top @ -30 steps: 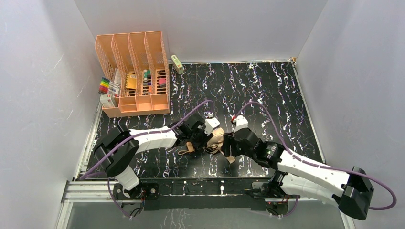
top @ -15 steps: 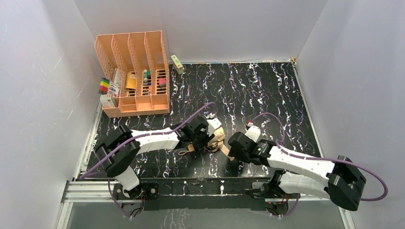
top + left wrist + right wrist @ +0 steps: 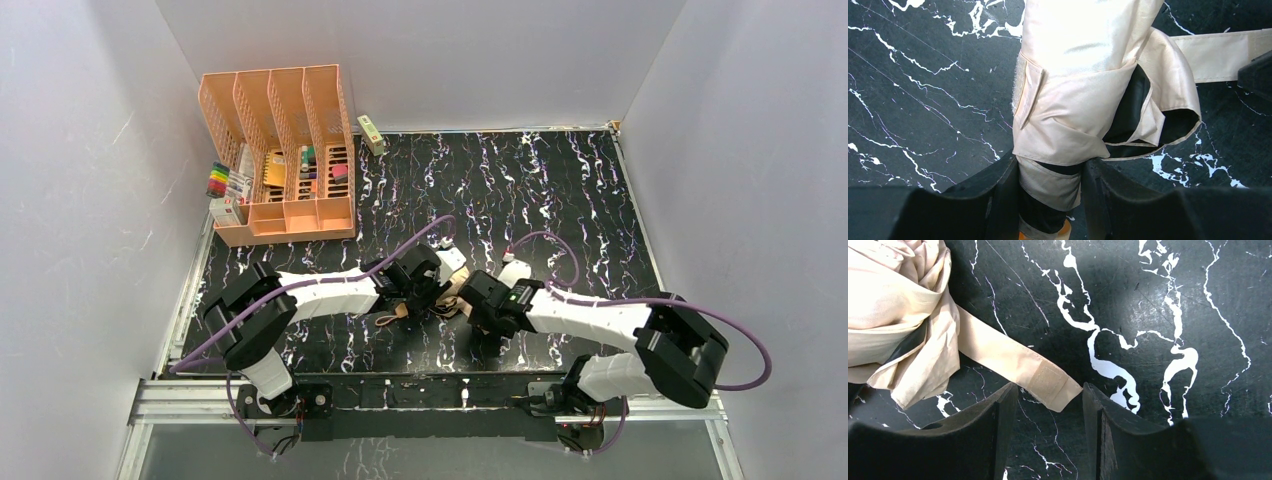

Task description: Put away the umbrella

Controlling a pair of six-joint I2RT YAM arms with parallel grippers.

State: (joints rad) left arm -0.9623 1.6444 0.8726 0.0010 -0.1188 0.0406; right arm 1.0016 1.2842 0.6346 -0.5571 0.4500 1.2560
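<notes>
At the far left of the black, white-veined marble-pattern counter (image 3: pixel 560 190) stands a rigid peach-orange slotted plastic desk organizer (image 3: pixel 280 150), well apart from the work.

Near the middle of the near edge, the left end effector (image 3: pixel 1050 187) is clamped on one end of the compact folding umbrella of pale peach-tan fabric (image 3: pixel 1083 60). Its two black fingers press the bundle from either side. The umbrella lies on the counter between the two arms, its canopy gathered but not wrapped. A loose fold with dark lining bulges out on its right side.

From that bundle the matching flat fabric strap (image 3: pixel 998 357) runs out over the counter. It ends in a square hook-and-loop patch (image 3: pixel 1047 381).

At the right, the right end effector (image 3: pixel 1048 397) has its jaws apart and grips nothing. The tip of the strap lies in the gap between the fingers. It appears to touch neither finger.

My judgement is that the step in hand is picking up the strap to bind the canopy.

- The strap lies flat on the counter, so closing jaws may slide over it and catch only the very tip, or nothing.
- A thin pinch on the patch end could slip once the strap is pulled taut.
- The bulging fold may get trapped under the strap and leave a lumpy wrap.
- If the left grip slackens during the pull, the bundle could twist or spring loose.
- In the top view the two wrists sit just beside each other, so a wide wrapping swing risks a knock between them.
</notes>
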